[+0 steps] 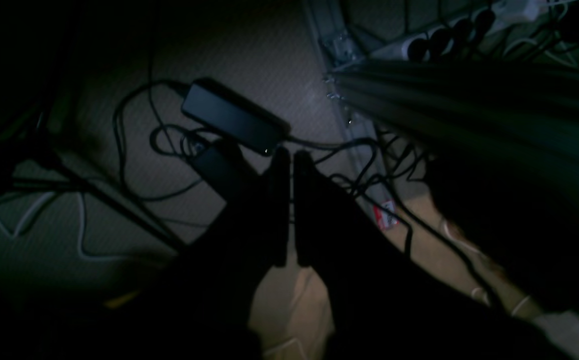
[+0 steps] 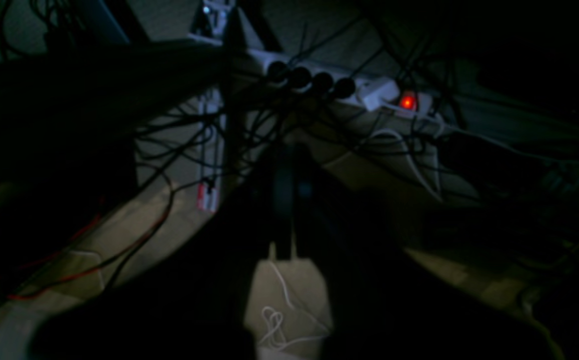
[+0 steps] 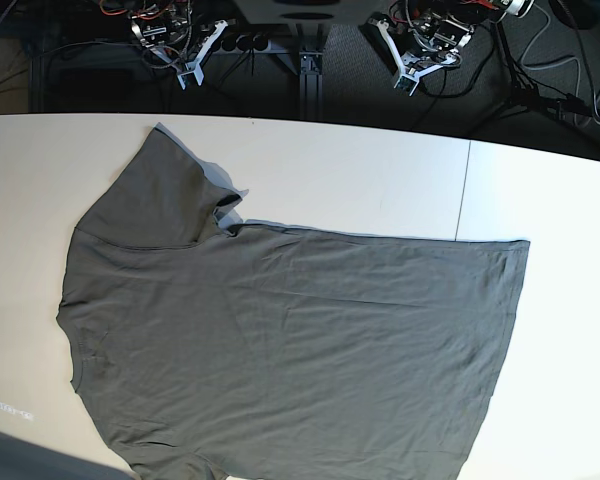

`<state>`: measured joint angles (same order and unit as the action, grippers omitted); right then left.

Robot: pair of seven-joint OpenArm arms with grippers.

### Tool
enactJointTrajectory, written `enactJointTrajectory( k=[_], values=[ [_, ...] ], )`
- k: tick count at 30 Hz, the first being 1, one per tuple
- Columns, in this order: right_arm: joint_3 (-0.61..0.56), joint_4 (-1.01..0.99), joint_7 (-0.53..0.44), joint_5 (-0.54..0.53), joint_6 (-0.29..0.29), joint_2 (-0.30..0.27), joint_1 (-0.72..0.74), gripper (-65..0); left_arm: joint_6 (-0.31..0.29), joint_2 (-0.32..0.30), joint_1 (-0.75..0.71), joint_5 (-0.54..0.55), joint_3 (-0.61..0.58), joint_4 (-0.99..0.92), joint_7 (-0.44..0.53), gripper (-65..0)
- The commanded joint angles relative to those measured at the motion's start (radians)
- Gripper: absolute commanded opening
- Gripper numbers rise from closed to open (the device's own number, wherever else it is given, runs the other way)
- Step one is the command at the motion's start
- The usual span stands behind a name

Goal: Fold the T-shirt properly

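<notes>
T-shirt (image 3: 290,350) lies spread flat for folding; both grippers, left (image 3: 408,78) and right (image 3: 188,70), wait clenched and empty at twelve o'clock.

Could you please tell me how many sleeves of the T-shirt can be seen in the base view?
1 fully: a sleeve lies spread near the table's far edge, at the T-shirt's upper left. A second may lie at the bottom edge, cut off by the frame.

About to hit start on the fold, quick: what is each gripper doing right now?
Left gripper: closed, holding nothing, off the T-shirt.
Right gripper: closed, holding nothing.
</notes>
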<state>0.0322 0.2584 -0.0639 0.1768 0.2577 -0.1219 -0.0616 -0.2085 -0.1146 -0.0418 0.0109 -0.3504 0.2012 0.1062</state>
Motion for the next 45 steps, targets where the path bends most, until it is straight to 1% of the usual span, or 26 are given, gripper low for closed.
enactJointTrajectory(
  k=[1,5,9,11,13,18,21,24,29,32,35,38,41,43,45],
  values=[
    [-0.001,0.008,-0.007,0.000,0.031,-0.011,-0.006,-65.0,0.014,-0.006,-0.010,-0.001,-0.001,0.003,0.010,-63.5],
    [-0.001,0.031,-0.006,0.000,0.034,-0.021,-0.036,-65.0,0.009,-0.027,-0.034,-0.001,-0.001,0.013,0.014,-63.5],
    [-0.001,0.113,-0.003,0.004,0.035,-0.040,-0.113,-65.0,-0.025,-0.064,-0.084,-0.002,-0.001,0.086,0.018,-63.5],
    [-0.001,0.181,0.002,0.003,0.036,-0.055,-0.171,-65.0,-0.052,-0.093,-0.118,-0.001,-0.001,0.154,0.018,-63.5],
    [-0.001,0.268,0.028,0.003,0.035,-0.077,-0.244,-65.0,-0.071,-0.129,-0.162,0.000,-0.001,0.237,0.018,-63.5],
    [-0.001,0.534,0.043,0.002,0.037,-0.152,-0.439,-65.0,-0.073,-0.226,-0.297,-0.001,0.000,0.502,0.023,-63.5],
    [-0.001,0.713,0.047,-0.001,0.038,-0.216,-0.561,-65.0,-0.078,-0.298,-0.391,-0.002,0.000,0.685,0.024,-63.5],
    [-0.001,0.901,0.047,-0.001,0.037,-0.300,-0.684,-65.0,-0.117,-0.375,-0.492,-0.005,0.021,0.881,0.024,-63.5],
    [0.009,1.184,0.047,-0.001,0.037,-0.473,-0.857,-65.0,-0.121,-0.480,-0.668,-0.005,0.157,1.204,0.023,-63.5],
    [0.047,1.307,0.048,-0.001,0.037,-0.552,-0.925,-65.0,-0.121,-0.521,-0.753,-0.005,0.248,1.360,0.017,-63.5],
    [0.112,1.405,0.070,-0.002,0.037,-0.603,-0.959,-65.0,-0.121,-0.560,-0.809,-0.005,0.320,1.485,0.013,-63.5],
    [0.179,1.471,0.084,-0.011,0.037,-0.644,-0.961,-65.0,-0.121,-0.592,-0.839,-0.005,0.373,1.588,-0.029,-63.5],
    [0.222,1.516,0.084,-0.027,0.037,-0.697,-0.961,-65.0,-0.121,-0.619,-0.843,-0.009,0.402,1.672,-0.101,-63.4],
    [0.234,1.543,0.084,-0.026,0.038,-0.734,-0.958,-65.0,-0.121,-0.643,-0.842,-0.010,0.405,1.722,-0.132,-63.0],
    [0.234,1.558,0.084,-0.025,0.039,-0.771,-0.943,-65.0,-0.120,-0.671,-0.842,-0.034,0.405,1.761,-0.136,-59.8]
  ],
)
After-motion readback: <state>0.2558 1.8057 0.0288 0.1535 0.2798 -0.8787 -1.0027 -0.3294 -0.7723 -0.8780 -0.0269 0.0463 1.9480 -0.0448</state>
